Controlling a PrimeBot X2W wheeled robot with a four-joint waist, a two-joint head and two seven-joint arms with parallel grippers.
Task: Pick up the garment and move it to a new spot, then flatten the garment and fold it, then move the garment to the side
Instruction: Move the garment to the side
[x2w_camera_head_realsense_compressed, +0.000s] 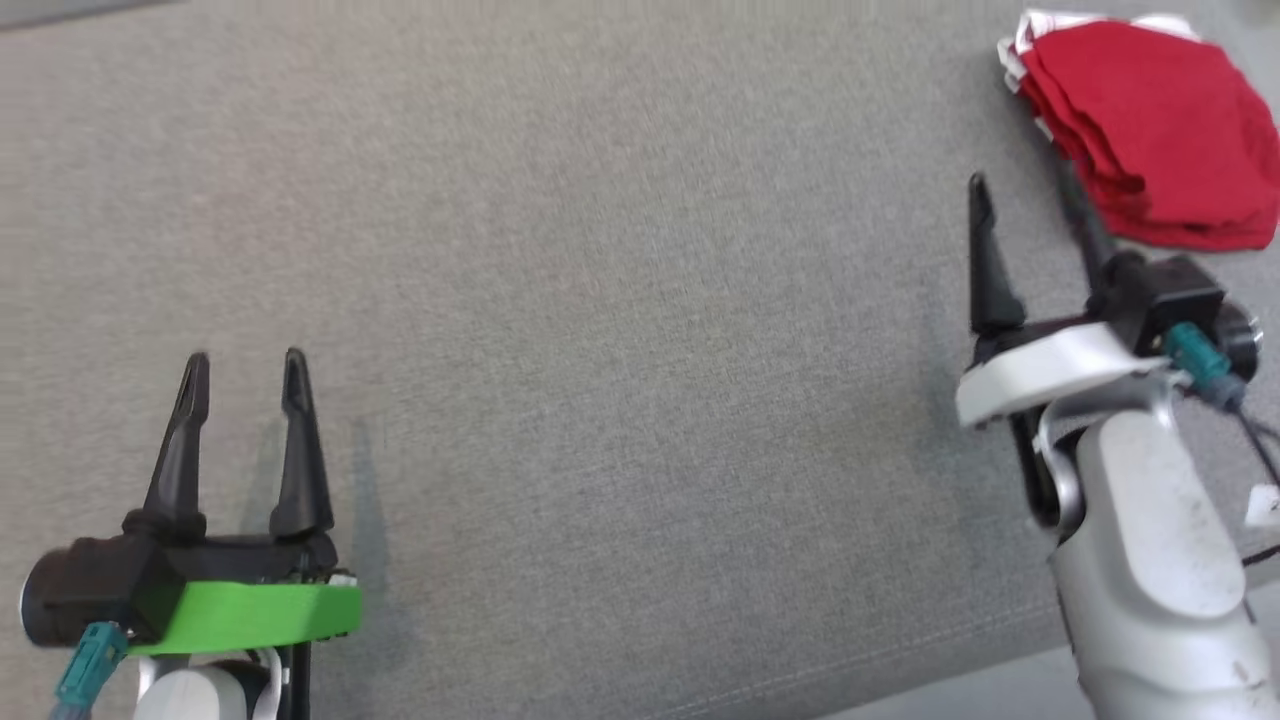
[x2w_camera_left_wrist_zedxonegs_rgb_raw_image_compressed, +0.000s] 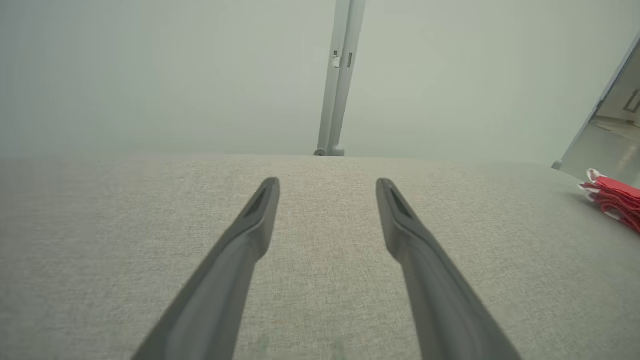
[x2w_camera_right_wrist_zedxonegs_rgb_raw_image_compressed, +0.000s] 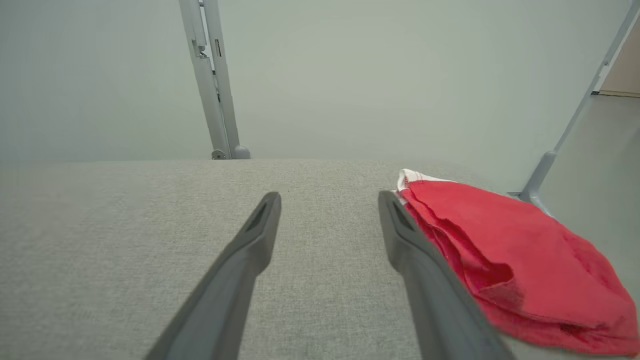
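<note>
Gray cloth covers the worktop (x2w_camera_head_realsense_compressed: 620, 350) from side to side. Closest to me, at the lower left of the head view, is the left end effector (x2w_camera_head_realsense_compressed: 245, 358), with a green band (x2w_camera_head_realsense_compressed: 250, 615) behind its fingers. Its two dark fingers are spread apart and hold nothing. In the left wrist view, bare gray cloth lies between them.

Farther up on the right is the right end effector (x2w_camera_head_realsense_compressed: 1020, 175), with a white band (x2w_camera_head_realsense_compressed: 1050, 375) behind it. Its fingers are spread wide too, with nothing between them.

Just past it, the red garment (x2w_camera_head_realsense_compressed: 1150, 130) lies folded in a small pile at the far right corner of the worktop. A bit of white shows at its far end. In the right wrist view, one finger (x2w_camera_right_wrist_zedxonegs_rgb_raw_image_compressed: 422, 270) is right next to the garment's edge. I cannot tell if it touches.

Behind the worktop are a pale wall (x2w_camera_right_wrist_zedxonegs_rgb_raw_image_compressed: 400, 75) and a gray post (x2w_camera_right_wrist_zedxonegs_rgb_raw_image_compressed: 210, 85).
</note>
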